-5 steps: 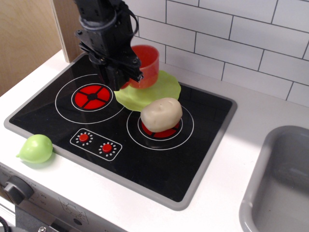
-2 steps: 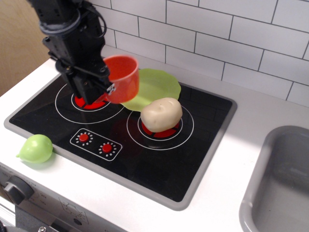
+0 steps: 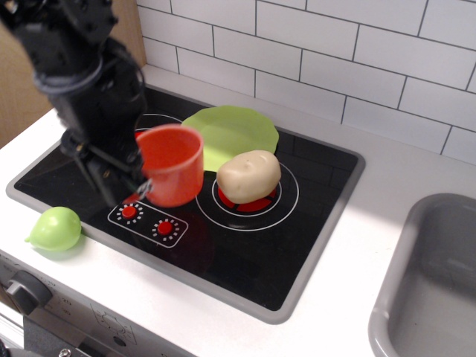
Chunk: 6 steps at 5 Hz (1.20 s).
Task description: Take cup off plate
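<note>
Cup (image 3: 171,163) is clear of the plate (image 3: 230,134): a second ago it sat on the lime-green plate at the back of the stove top, under the gripper; it was then carried out over the left burner, and it now hangs above the front-left part of the black stove top (image 3: 245,253), just behind the knob panel (image 3: 147,221). The gripper (image 3: 141,187) is clamped on the cup's left wall near its base, and the cup rides upright with a slight tilt, apparently off the surface, though contact with the glass cannot be ruled out from this single view. The plate lies bare and appears unmoved. The beige potato toy (image 3: 249,176) sits on the right burner, just beside the cup's right wall; whether the two touch cannot be told. The pale-green pear toy (image 3: 54,228) lies on the white counter near the front-left corner, apart from the arm. Judgement: removal is effected, and what remains is to set the cup down on free stove surface and release it. The main hazard is nudging the potato toy during the descent.
</note>
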Tool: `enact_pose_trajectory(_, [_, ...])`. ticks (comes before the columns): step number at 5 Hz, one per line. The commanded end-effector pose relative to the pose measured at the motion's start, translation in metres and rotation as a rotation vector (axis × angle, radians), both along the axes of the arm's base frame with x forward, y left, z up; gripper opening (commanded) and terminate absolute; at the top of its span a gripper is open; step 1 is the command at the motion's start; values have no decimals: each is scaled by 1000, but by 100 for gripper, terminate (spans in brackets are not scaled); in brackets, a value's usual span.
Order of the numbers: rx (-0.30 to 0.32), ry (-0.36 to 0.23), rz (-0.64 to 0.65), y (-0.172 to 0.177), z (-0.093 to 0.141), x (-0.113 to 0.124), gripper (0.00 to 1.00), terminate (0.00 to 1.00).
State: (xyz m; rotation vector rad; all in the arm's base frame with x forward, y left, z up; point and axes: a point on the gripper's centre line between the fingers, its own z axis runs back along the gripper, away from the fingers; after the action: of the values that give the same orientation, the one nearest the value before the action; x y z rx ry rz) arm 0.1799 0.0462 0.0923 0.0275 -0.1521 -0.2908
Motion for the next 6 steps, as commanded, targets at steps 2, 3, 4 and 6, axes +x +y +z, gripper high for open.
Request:
enact_pose_trajectory(2, [-17,-14,-97,-33,-23,-2,0,0])
enact_pose_trajectory(3, [-8,-45,-103,-39,-30,-2,0,0])
enact_pose_trajectory(4, [-18,-22,-53,-38,-29,2,100,0])
enact_pose_trajectory(6, [-14,-18,35,-26,0,9,100,0])
